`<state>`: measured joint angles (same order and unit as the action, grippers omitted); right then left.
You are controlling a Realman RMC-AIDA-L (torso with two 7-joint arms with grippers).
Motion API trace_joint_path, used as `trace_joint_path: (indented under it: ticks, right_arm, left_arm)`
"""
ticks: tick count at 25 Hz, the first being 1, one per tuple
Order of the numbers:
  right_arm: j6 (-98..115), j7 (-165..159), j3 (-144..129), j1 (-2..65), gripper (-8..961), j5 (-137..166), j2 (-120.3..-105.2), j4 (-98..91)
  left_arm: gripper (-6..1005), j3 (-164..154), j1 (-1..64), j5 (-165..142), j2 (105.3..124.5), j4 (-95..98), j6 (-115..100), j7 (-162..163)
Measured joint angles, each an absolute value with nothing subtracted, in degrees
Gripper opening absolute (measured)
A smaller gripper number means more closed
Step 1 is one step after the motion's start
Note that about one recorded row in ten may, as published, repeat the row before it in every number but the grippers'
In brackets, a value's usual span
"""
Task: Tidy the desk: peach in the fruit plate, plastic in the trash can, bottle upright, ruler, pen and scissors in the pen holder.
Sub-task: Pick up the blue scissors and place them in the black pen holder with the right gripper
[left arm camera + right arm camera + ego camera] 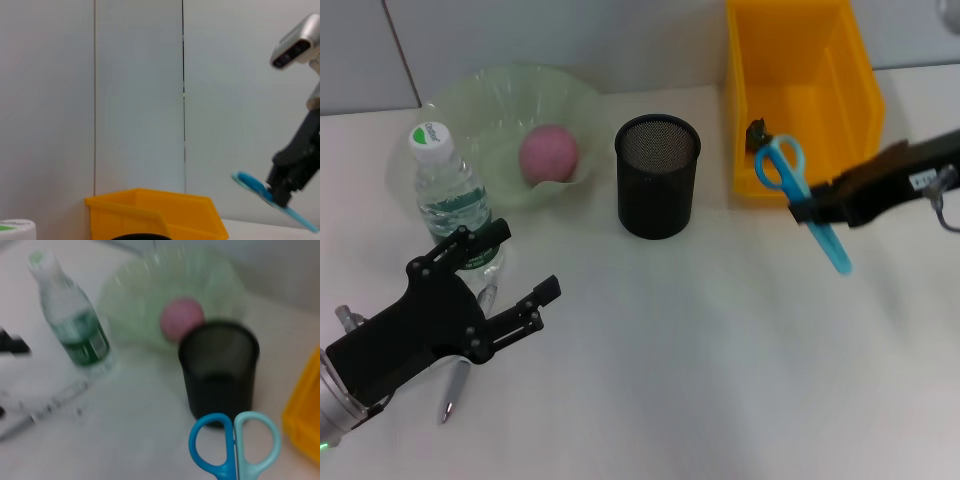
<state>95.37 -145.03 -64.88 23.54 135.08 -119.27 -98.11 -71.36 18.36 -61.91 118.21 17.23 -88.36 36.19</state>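
Note:
My right gripper (pixel 809 212) is shut on the blue scissors (pixel 798 190) and holds them in the air, blades down, in front of the yellow bin (pixel 840 70), to the right of the black mesh pen holder (pixel 657 176). The scissor handles (pixel 235 445) show in the right wrist view below the holder (pixel 220 372). The pink peach (pixel 548 153) lies in the green fruit plate (pixel 470 100). The water bottle (pixel 450 195) stands upright. My left gripper (pixel 527 263) is open and empty in front of the bottle. A pen (pixel 453 385) lies under it on the table.
A small dark object (pixel 756 133) lies in the yellow bin. A clear ruler-like strip (pixel 55 401) lies on the table near the bottle (pixel 75 315). The left wrist view shows the bin (pixel 155 215) and the right gripper holding the scissors (pixel 260 189).

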Motion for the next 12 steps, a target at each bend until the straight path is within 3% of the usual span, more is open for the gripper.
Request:
trace_joint_path:
  ticks: [12]
  right_arm:
    - [76.2,-124.4,-64.2,22.1,228,117.8,-119.3,-88.0]
  left_arm:
    - [797,-71.4,18.5,-62.1,118.22,17.2,-88.5,36.2]
